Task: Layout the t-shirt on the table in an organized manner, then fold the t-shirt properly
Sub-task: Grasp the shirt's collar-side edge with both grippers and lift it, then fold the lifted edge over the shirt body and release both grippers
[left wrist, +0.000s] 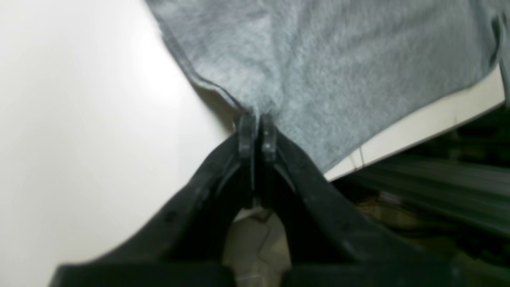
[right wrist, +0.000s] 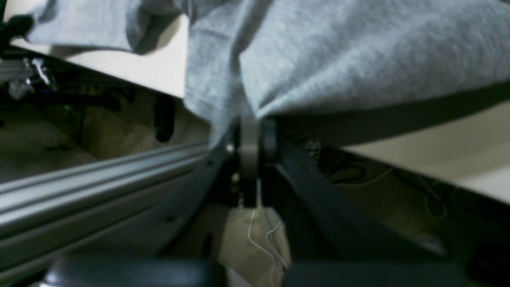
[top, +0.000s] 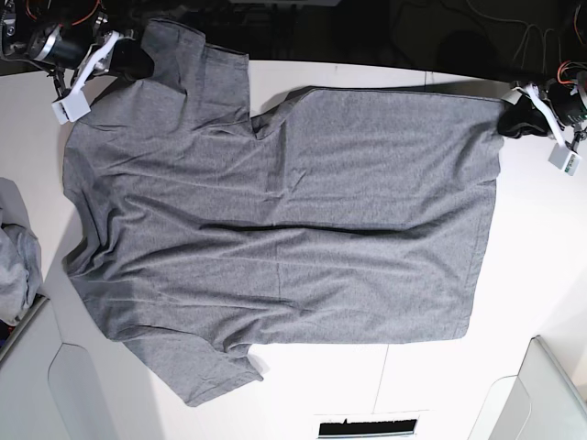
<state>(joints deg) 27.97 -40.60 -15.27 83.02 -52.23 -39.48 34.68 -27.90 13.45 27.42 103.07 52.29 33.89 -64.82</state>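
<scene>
Shirt (top: 275,238): grey heather, short-sleeved, spread across the middle of the base frame, sleeves at upper left and lower left, hem running down the right side. A long crease crosses its middle. Its upper edge is held up off the table between the two grippers.

Table (top: 541,257): smooth white top, bare at right and along the bottom of the base frame; a thin dark seam shows at lower centre. In the left wrist view its edge (left wrist: 418,131) cuts across the right, with dark blurred space beyond.

Left gripper (left wrist: 257,137): upper right of the base frame (top: 521,117), jaws pressed together on the shirt's hem corner (left wrist: 318,79).

Right gripper (right wrist: 251,139): upper left of the base frame (top: 128,60), jaws pinched on the cloth (right wrist: 338,59) at the sleeve, above the table edge (right wrist: 458,159).

Rail (right wrist: 99,179): grey metal profile under the table edge, left of the right wrist frame; loose thin wires below the jaws.

Cloth bundle (top: 16,261): paler bluish-grey, left edge of the base frame, apart from the shirt.

Bins (top: 550,394): light grey, at lower right and lower left corners.

Room beyond the far edge: dark, cables faintly seen.
</scene>
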